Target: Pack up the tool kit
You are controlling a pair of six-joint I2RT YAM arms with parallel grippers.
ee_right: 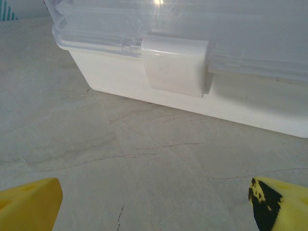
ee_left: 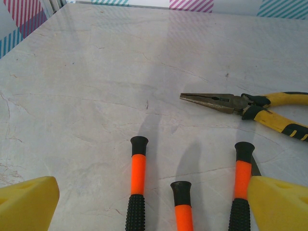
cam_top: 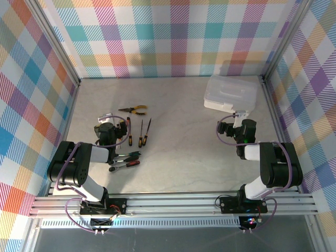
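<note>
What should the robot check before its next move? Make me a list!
1. Lid open for packing: not ok; the case is shut, white clip down.
2. Open right gripper facing the clip: ok.
3. Open, empty left gripper: ok.
4. Tools in the left gripper's aim: ok; three orange screwdrivers lie just ahead.
5. Tools packed: not ok; the pliers lie on the table.
6. Clip locked or loose: cannot tell.

Glossy clear plastic case point(ee_right: 192, 29), matt marbled table point(ee_left: 96, 86), dull metal pliers point(ee_left: 216, 102) nose
</note>
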